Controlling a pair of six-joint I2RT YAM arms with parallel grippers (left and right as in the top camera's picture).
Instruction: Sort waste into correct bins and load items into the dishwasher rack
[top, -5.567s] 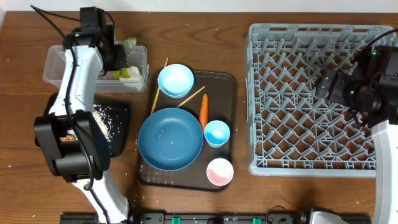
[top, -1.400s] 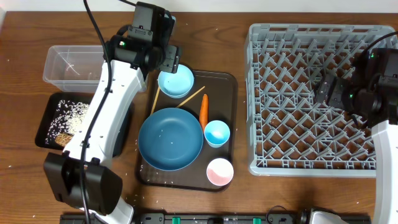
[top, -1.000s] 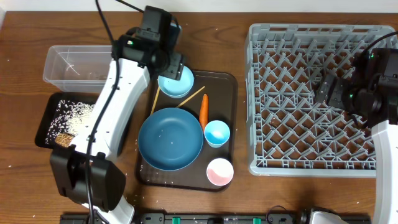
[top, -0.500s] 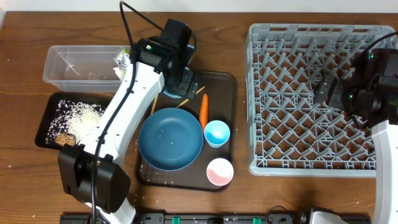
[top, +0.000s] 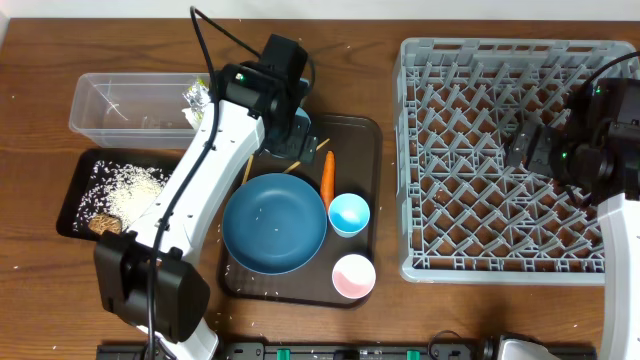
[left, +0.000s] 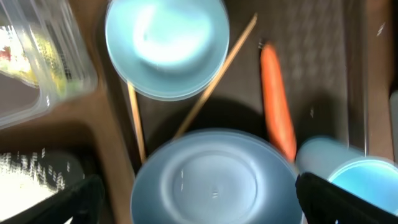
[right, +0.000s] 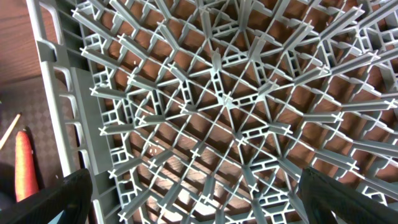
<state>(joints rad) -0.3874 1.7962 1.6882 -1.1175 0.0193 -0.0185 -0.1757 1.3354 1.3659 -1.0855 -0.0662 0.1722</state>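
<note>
The smooth, tapered orange carrot (left: 277, 102) lies beside the dark blue plate (left: 214, 180), upper right. The left gripper (left: 199, 186) and right gripper (right: 196, 180) both gape, empty.

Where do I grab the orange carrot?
Grip the orange carrot on its half nearer the light blue bowl, straight from above, across its width. It lies flat on the dark brown tray; its other end crowds the dark blue round plate and small light blue cup.

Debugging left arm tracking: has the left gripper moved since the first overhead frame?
Yes. The left gripper went right, from over the clear tub to over the light blue bowl on the brown tray.
</note>
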